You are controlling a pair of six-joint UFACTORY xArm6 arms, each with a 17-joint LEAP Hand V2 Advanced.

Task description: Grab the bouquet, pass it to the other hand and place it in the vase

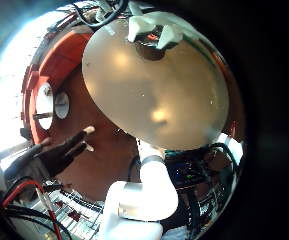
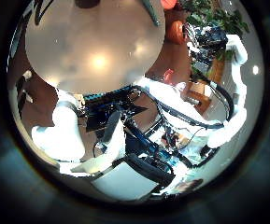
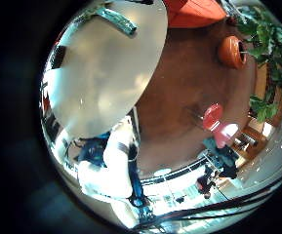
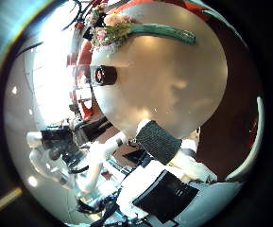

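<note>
The bouquet (image 4: 141, 31) lies on the round table (image 4: 174, 85) near its edge, with the flower heads (image 4: 106, 26) beside the dark round vase (image 4: 105, 76). Its long stems also show in the right little finger side palm view (image 3: 111, 18) and the left thumb side palm view (image 2: 153, 11). The vase shows at the table's edge in the left little finger side palm view (image 1: 151, 45). Both hands are high above the table, away from the bouquet. The left hand's fingers (image 1: 62, 150) are straight and hold nothing. The right hand (image 2: 212, 42) hangs with relaxed fingers and holds nothing.
The white arms (image 1: 144, 190) (image 4: 164, 142) rise from the table's near side. Potted plants (image 3: 262, 39) and chairs (image 3: 214, 115) stand on the floor around the table (image 3: 101, 68). Shelving and equipment (image 2: 125, 112) stand behind the arms.
</note>
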